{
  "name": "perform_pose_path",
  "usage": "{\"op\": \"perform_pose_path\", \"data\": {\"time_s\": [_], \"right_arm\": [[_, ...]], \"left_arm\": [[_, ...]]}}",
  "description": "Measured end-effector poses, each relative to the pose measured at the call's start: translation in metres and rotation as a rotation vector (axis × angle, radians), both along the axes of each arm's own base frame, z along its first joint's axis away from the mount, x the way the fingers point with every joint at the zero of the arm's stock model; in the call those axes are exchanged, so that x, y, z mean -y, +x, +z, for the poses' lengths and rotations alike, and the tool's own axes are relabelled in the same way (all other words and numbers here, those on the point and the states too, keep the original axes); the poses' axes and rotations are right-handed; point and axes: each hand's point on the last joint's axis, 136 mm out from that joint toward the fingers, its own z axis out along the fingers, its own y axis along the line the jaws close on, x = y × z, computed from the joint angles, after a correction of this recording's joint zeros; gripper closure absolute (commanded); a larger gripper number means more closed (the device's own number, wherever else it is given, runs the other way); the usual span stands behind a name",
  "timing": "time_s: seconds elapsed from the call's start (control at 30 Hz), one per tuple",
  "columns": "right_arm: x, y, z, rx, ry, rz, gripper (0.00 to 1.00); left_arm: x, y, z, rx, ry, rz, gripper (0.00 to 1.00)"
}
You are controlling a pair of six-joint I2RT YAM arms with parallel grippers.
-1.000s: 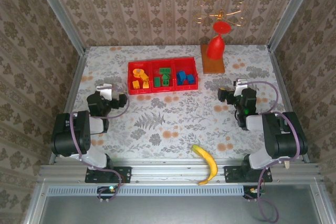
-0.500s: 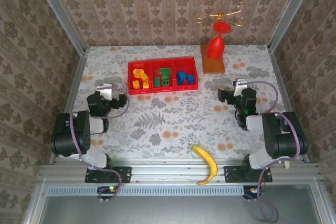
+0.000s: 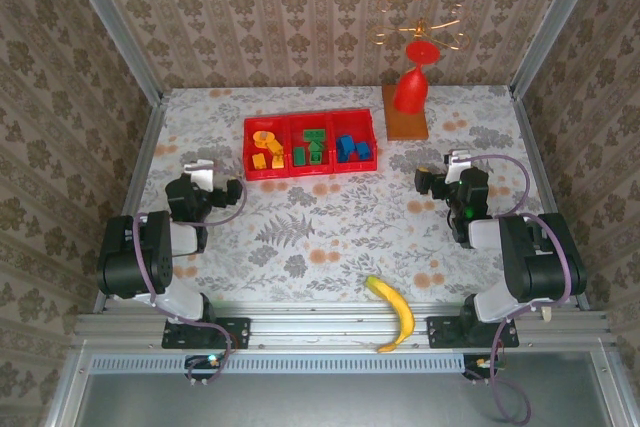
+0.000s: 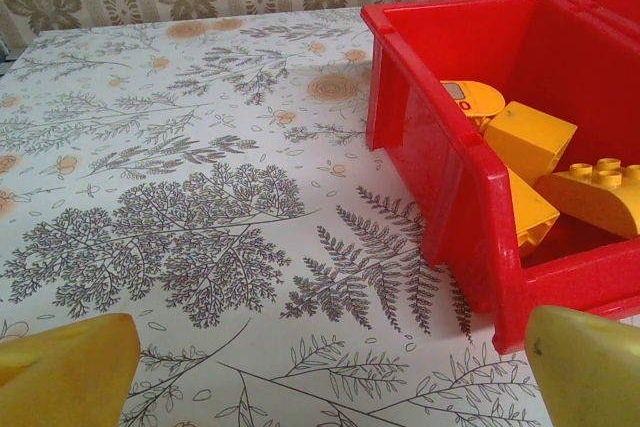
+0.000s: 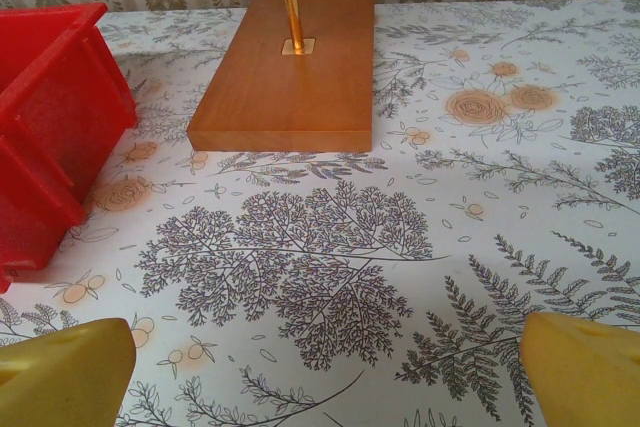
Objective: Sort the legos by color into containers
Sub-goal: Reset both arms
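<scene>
The red tray (image 3: 310,175) is sitting in the upper middle of the overhead view on the flower-patterned counter (image 3: 330,232), and its three compartments are holding the bricks grouped by colour. The orange-yellow bricks (image 3: 266,151) are lying in the left one, the green bricks (image 3: 313,147) in the middle and the blue bricks (image 3: 352,148) in the right. No loose brick is showing on the counter around it, so the sorting is looking finished, or very nearly so. That would explain why both arms are sitting low at the two sides of the frame, apart from the tray. The left end effector (image 4: 325,362) is standing wide open and holding nothing, facing the tray's near left corner, where rounded and square yellow bricks are piling against the wall. The right end effector (image 5: 322,367) is likewise gaping empty, aimed at the wooden base (image 5: 290,72) of the red goblet-shaped piece (image 3: 412,89) to the right of the tray. A banana (image 3: 393,311) is lying at the lower middle, well apart from everything else and no part of the job. One yellow brick is carrying a small printed patch, too small to read, and no brand name or label is showing anywhere.
</scene>
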Motion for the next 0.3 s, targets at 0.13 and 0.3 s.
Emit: {"op": "perform_pose_path", "data": {"time_s": [0.13, 0.3], "right_arm": [[0.0001, 0.0, -0.0001, 0.0, 0.0, -0.001, 0.0], [0.0001, 0.0, -0.0001, 0.0, 0.0, -0.001, 0.0]], "left_arm": [[0.0, -0.0005, -0.0014, -0.006, 0.0, 0.0, 0.0], [0.0002, -0.0006, -0.0017, -0.008, 0.0, 0.0, 0.0]]}}
